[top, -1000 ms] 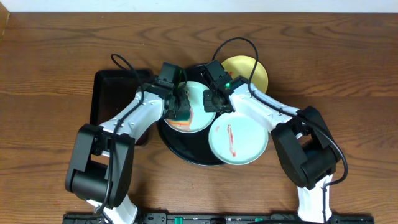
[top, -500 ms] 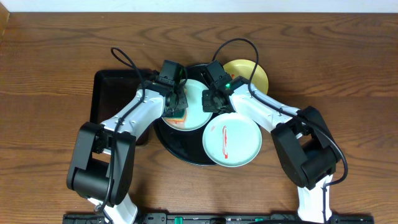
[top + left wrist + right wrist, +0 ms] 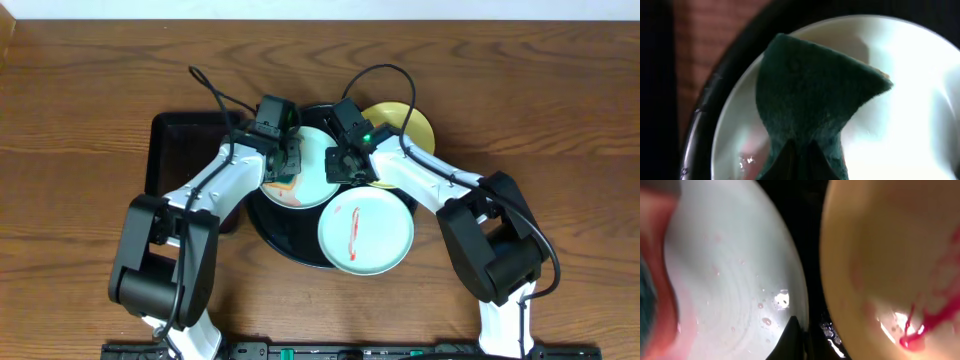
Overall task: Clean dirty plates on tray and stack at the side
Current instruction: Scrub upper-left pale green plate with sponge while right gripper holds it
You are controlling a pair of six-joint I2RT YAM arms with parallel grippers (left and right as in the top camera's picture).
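A streaked blue plate [image 3: 365,232] overhangs the tray's [image 3: 278,226] near right rim. Farther in, the left gripper [image 3: 284,168] pinches a sponge [image 3: 815,95] onto a second blue plate [image 3: 315,182]; the right gripper [image 3: 345,168], clenched, sits at its right rim. A yellow plate [image 3: 405,122] overlaps the far right rim.

Blue plate [image 3: 735,270]: fills the left side, wet and shiny.
Water drops [image 3: 782,299]: small, on the blue plate near its right rim.
Pink smear [image 3: 665,325]: a blurry pink-red patch at the blue plate's left edge.
Sponge [image 3: 646,285]: a dark green blur at the very left, beside the pink patch.
Tray [image 3: 812,255]: a black strip between the two plates.
Yellow plate [image 3: 880,255]: fills the right side.
Red streak [image 3: 917,325]: bright red, on the yellow plate's low right part, ending in a blob.
Right gripper [image 3: 792,335]: dark tips closed together, right at the blue plate's rim.
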